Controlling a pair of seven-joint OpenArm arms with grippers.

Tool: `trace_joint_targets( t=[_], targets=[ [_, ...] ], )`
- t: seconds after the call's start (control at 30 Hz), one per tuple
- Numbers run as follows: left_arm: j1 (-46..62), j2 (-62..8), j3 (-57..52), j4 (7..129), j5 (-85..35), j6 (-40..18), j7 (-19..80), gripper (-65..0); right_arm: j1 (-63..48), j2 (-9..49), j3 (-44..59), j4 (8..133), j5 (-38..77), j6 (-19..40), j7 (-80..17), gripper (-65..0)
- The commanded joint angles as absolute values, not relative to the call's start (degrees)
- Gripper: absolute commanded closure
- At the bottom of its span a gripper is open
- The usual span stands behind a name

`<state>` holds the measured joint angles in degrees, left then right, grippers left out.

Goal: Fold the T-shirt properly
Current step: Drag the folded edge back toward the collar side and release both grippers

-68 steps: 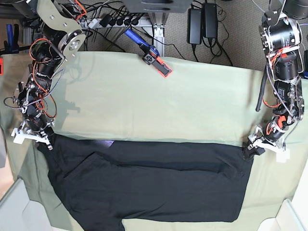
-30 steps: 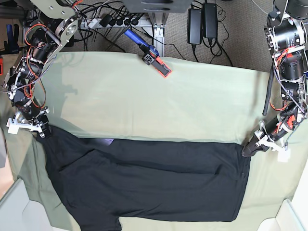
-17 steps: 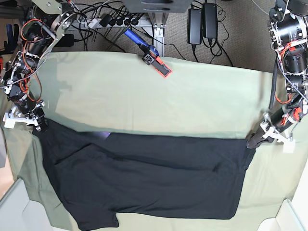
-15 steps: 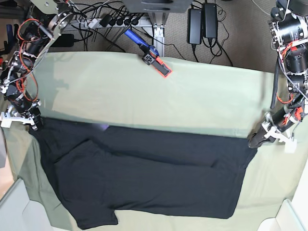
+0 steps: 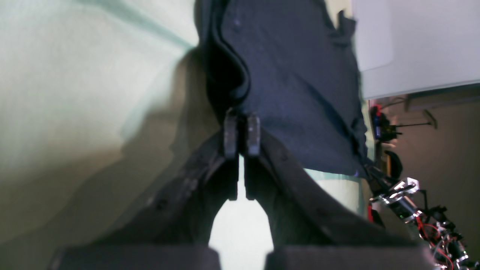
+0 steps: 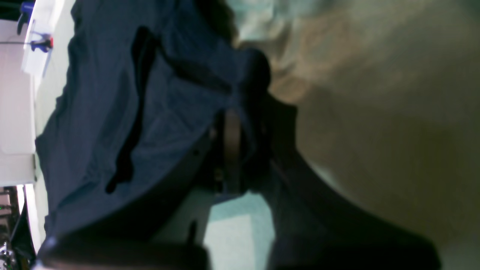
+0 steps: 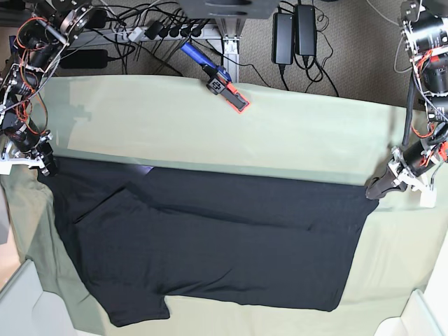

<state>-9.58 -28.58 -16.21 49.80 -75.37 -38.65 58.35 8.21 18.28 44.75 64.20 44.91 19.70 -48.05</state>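
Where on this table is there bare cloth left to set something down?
The widest free patch is the pale green cloth between the T-shirt's far edge and the orange-and-blue tool. A narrower strip lies beside the shirt under the left gripper. The near half is covered; the right gripper crowds the opposite corner.

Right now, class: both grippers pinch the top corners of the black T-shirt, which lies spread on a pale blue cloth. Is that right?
One detail is wrong. The cloth is pale green, not blue, as the base view shows. The rest holds: the left gripper and right gripper each pinch a top corner of the spread T-shirt.
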Motion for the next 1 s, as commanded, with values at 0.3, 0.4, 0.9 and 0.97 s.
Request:
trace_joint_targets(
  t=[0.3, 0.4, 0.9, 0.97],
  targets=[
    [-2.31, -30.65, -18.26, 59.51, -77.3, -40.0, 58.54, 0.0, 3.2, 19.97, 45.04, 69.43, 46.81, 23.4, -46.78, 0.0],
    [0.1, -30.65, -19.97, 62.11, -77.25, -40.0, 58.54, 0.0, 0.75, 19.94, 45.04, 71.72, 46.96, 23.4, -46.98, 0.0],
    [11.64, -30.39, -23.99, 72.95, -77.32, -40.0, 58.54, 0.0, -10.85, 19.84, 45.04, 80.44, 48.93, 23.42, -46.96, 0.0],
    [11.64, -30.35, -25.02, 73.08, -77.32, -40.0, 58.57, 0.0, -11.66, 19.84, 45.04, 81.08, 48.9, 23.46, -46.98, 0.0]
  ],
)
